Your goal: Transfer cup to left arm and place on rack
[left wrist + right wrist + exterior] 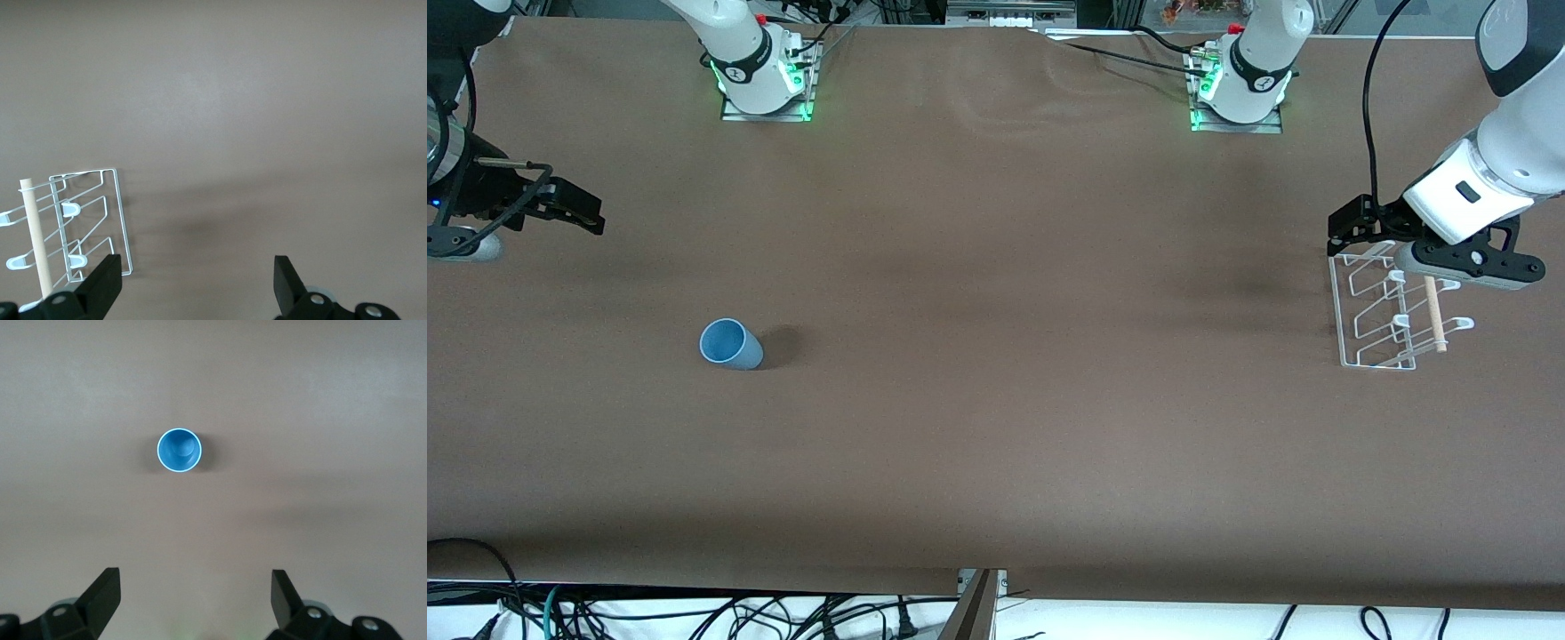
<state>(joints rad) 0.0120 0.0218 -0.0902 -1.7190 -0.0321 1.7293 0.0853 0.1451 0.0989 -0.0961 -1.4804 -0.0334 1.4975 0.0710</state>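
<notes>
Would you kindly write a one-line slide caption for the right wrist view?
Open right tool hovers above the table, the upright light-blue cup standing ungrasped ahead of it.

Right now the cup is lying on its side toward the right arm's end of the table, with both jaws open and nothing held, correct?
Not quite: the cup stands upright with its open mouth up, as the right wrist view shows looking straight into it. The rest holds: it sits toward the right arm's end, and the right gripper and left gripper both have open jaws holding nothing.
</notes>
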